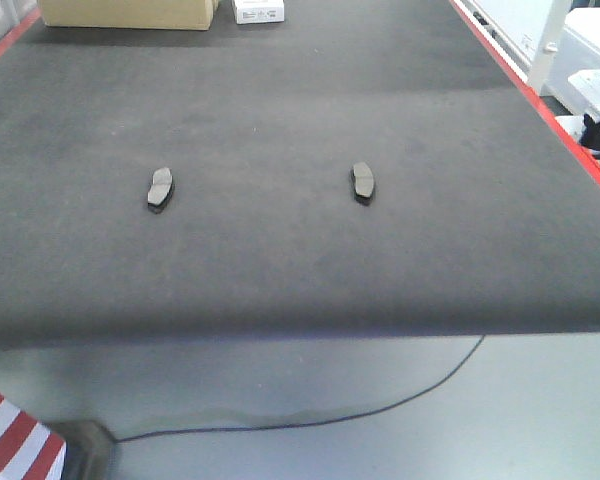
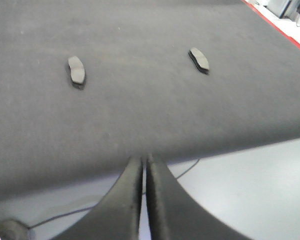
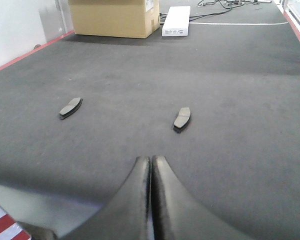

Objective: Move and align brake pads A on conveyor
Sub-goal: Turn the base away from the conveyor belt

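Observation:
Two grey brake pads lie flat on the charcoal conveyor [image 1: 300,90], well apart. The left pad [image 1: 160,188] [image 2: 76,70] [image 3: 70,107] lies about level with the right pad [image 1: 363,182] [image 2: 199,59] [image 3: 182,118]. My left gripper [image 2: 144,160] is shut and holds nothing; it hangs near the belt's front edge, well short of both pads. My right gripper [image 3: 151,160] is also shut and empty, over the belt's front part, short of the right pad. Only the right gripper shows in the front view.
A cardboard box [image 1: 128,12] [image 3: 114,17] and a small white box [image 1: 258,10] [image 3: 176,21] stand at the belt's far end. Red strips [image 1: 540,100] run along both belt sides. A black cable [image 1: 310,420] lies on the grey floor in front; a red-white striped object [image 1: 15,440] sits lower left.

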Tool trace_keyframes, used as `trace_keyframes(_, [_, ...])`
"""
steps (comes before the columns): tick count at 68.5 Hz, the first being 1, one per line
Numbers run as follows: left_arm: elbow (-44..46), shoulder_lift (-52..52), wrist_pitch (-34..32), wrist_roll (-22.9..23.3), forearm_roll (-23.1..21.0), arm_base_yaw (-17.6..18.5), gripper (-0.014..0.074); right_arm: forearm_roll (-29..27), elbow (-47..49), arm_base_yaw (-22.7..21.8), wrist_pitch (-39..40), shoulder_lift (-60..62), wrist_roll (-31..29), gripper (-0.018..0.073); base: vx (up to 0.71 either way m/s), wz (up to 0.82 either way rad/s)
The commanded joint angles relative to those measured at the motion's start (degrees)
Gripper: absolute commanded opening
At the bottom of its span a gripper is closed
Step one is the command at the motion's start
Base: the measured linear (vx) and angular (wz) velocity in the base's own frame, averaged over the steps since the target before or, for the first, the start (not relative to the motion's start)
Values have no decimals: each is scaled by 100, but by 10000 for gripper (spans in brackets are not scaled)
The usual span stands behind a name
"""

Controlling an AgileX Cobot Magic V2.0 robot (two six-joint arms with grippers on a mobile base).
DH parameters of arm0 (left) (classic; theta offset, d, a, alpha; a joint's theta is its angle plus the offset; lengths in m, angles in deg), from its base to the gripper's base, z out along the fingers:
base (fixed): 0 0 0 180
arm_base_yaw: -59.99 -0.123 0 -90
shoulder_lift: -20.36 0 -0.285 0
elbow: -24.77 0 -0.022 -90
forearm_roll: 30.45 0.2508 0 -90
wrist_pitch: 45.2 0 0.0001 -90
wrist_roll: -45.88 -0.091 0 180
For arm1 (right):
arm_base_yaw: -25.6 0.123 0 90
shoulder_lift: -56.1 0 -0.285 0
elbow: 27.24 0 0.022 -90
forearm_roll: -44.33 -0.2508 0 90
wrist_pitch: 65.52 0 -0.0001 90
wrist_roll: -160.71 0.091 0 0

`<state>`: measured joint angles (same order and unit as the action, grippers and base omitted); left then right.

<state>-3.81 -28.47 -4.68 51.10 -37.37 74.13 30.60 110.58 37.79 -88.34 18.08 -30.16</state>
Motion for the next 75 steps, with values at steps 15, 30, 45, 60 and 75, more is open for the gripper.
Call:
trace_keyframes(15, [172,-5,-376,0,-43,26,-8,-13,142,-26,394,-27,-39,-3,-26,-3])
trace_keyframes(30, [172,-5,-376,0,-43,26,-7,-13,142,-26,394,-27,-39,-3,-23,-2])
trace_keyframes(45, [172,-5,-371,0,-48,26,-7,-12,142,-21,394,-27,-39,-3,-19,-13])
trace_keyframes(60, [172,3,-357,0,-42,26,-6,-12,142,-21,394,-27,-39,-3,-13,-44])
trace_keyframes(75, [172,8,-357,0,-43,26,-6,-12,142,-21,394,-27,-39,-3,-11,-52])
